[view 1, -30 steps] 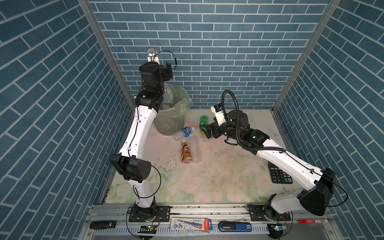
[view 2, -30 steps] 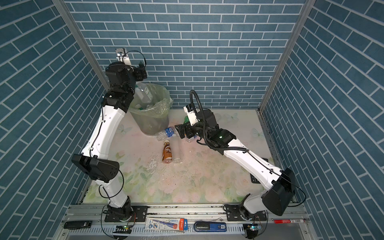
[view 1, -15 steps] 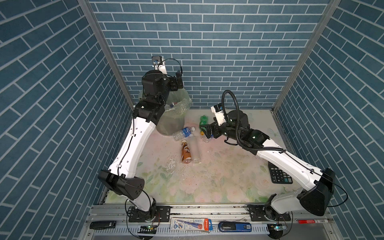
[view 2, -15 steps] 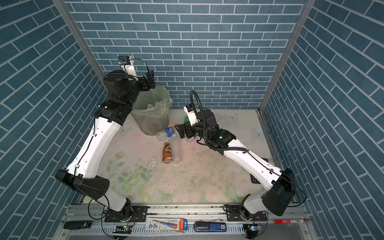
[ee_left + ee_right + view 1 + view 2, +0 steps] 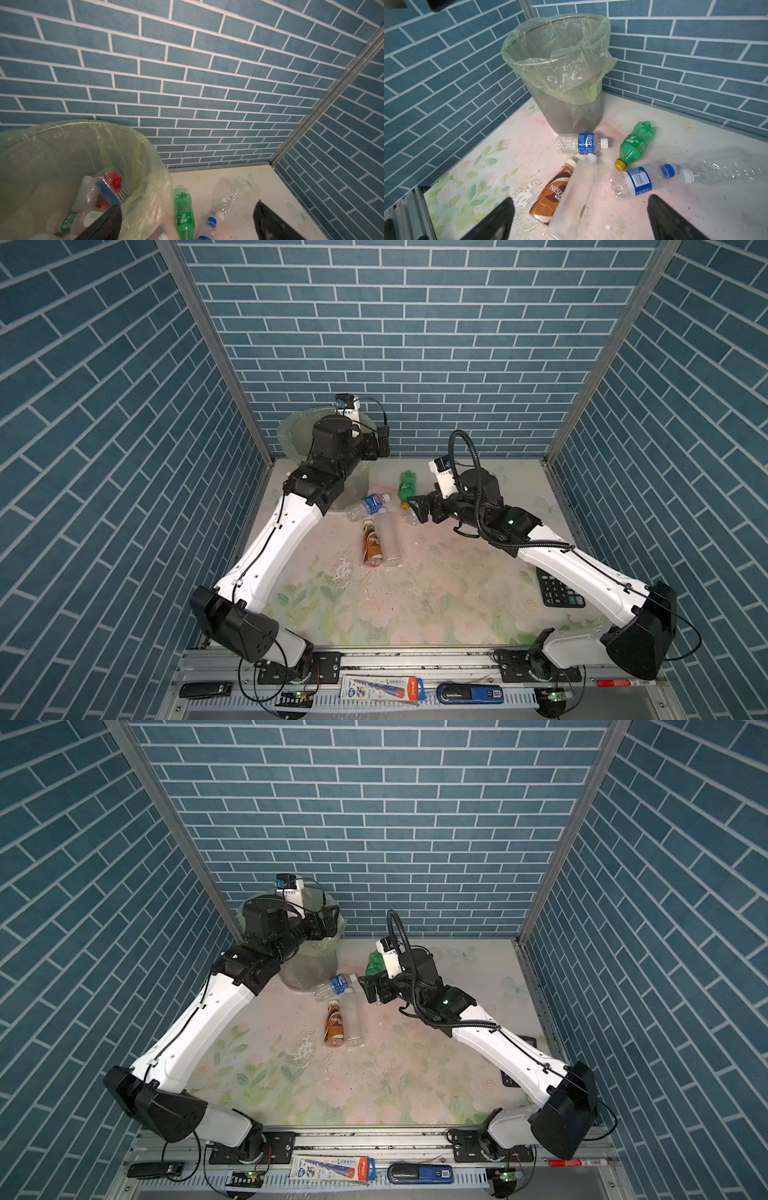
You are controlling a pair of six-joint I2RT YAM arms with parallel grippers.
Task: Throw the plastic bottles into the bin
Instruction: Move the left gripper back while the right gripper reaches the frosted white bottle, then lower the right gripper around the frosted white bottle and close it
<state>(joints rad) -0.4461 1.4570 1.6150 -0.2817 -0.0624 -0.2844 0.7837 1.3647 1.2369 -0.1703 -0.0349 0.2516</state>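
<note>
The bin (image 5: pixel 291 433), a mesh basket lined with a pale green bag, stands in the back left corner and holds several plastic bottles (image 5: pixel 110 185). My left gripper (image 5: pixel 380 443) hangs open and empty above the bin's right rim (image 5: pixel 143 149). On the table lie a green bottle (image 5: pixel 407 484), a blue-labelled clear bottle (image 5: pixel 368 506), a brown bottle (image 5: pixel 372 545) and a frosted bottle (image 5: pixel 390 539). My right gripper (image 5: pixel 415 510) stands open and empty just right of them. In the right wrist view a crushed blue-label bottle (image 5: pixel 639 182) lies near one fingertip (image 5: pixel 654 205).
A black calculator (image 5: pixel 559 591) lies at the table's right edge, beside my right arm. Blue brick walls close in the back and both sides. A crumpled clear bottle (image 5: pixel 726 170) lies behind the right gripper. Small tools sit on the front rail (image 5: pixel 382 686).
My left arm has swung down and to the right, from high behind the bin to over its right rim. The right arm has moved slightly down and to the right, and the bottles on the table have stayed put.
</note>
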